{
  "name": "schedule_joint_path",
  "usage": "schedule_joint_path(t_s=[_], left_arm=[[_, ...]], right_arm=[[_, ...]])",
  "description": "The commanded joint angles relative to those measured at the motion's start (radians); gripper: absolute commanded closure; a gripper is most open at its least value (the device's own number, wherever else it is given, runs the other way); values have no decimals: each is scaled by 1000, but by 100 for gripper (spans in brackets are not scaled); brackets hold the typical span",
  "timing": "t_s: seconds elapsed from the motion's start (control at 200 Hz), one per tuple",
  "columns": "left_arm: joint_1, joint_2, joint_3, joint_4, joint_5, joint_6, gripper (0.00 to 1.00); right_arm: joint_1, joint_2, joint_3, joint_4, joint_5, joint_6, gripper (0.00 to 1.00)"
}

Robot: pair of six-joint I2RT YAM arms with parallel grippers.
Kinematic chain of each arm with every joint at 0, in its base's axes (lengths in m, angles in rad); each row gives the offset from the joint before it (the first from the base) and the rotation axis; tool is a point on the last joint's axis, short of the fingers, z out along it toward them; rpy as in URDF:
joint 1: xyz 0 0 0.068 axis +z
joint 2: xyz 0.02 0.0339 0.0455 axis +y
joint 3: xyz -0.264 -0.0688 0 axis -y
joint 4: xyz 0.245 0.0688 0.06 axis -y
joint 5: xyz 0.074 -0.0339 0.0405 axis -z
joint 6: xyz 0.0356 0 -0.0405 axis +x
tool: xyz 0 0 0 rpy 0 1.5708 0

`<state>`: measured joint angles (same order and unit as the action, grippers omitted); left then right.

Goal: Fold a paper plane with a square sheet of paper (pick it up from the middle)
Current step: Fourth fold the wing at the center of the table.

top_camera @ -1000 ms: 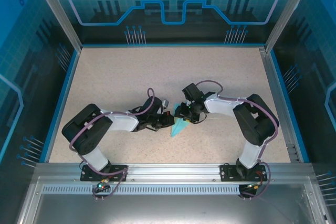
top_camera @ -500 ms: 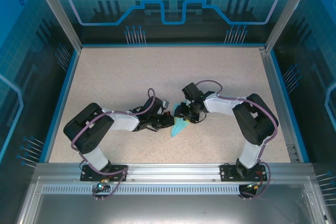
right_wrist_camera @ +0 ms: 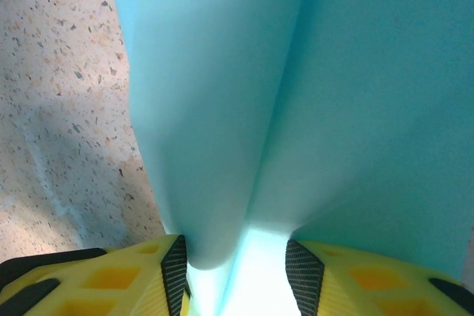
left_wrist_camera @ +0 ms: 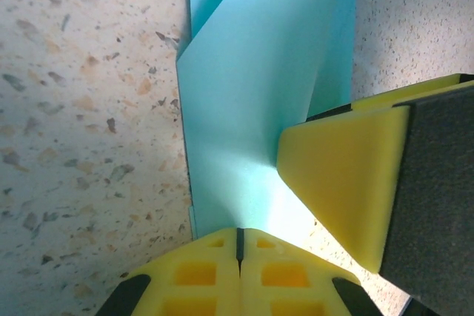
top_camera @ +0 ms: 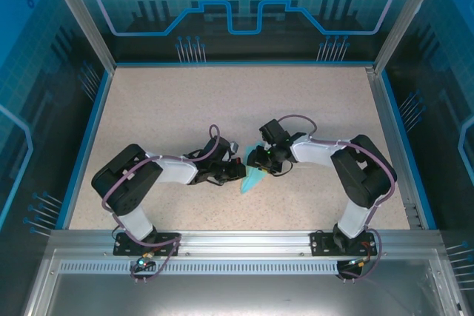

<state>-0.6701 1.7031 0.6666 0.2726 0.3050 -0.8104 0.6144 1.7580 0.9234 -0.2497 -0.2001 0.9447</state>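
Two grippers meet over the folded blue paper [top_camera: 252,180], which lies near the middle of your speckled table [top_camera: 185,101] with its narrow tip toward the arm bases. Your left gripper [left_wrist_camera: 238,237] has its fingers closed tight against each other, the tips resting on the paper's near edge. Your right gripper [right_wrist_camera: 237,275] straddles a raised crease. Its pads [right_wrist_camera: 175,271] are still apart, so it is not yet gripping the paper. The two grippers sit just beside each other.
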Motion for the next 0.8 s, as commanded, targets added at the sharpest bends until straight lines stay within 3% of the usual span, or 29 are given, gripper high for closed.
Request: schedule_joint_path(t_s=[0.0, 0.38, 0.57, 0.795], left_arm=[[6, 16, 22, -40, 16, 19, 100], [17, -50, 26, -50, 9, -1, 94], [49, -114, -11, -41, -46, -46, 98], [51, -96, -10, -5, 2, -56, 97]], right_arm=[[4, 102, -64, -107, 59, -14, 56], [4, 169, -11, -170, 70, -24, 62], [5, 181, -5, -178, 69, -25, 62], [5, 189, 1, -191, 74, -27, 62]])
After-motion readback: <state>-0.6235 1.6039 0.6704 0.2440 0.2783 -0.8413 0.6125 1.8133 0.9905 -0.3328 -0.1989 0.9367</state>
